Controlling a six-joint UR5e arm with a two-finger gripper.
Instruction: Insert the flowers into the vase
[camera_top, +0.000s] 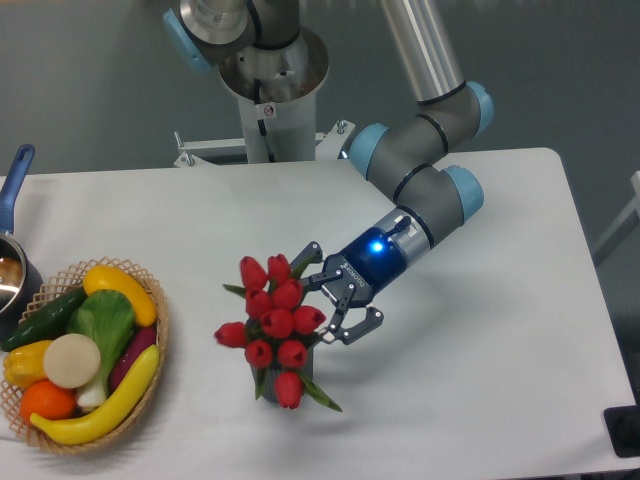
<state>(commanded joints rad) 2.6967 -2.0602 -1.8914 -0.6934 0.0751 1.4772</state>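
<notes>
Standing in the vase, the flowers show closed red buds and green leaves hiding most of its dark body; beside them the gripper hangs released, fingers spread.

The flowers hide nearly all of the vase; the pan runs off the left edge.

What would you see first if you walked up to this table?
A bunch of red artificial tulips stands mid-table in a small dark grey vase they mostly hide. The robot's black two-finger pincer, glowing blue behind, is open just right of them. A wicker basket of colourful toy vegetables sits at the left edge.
</notes>
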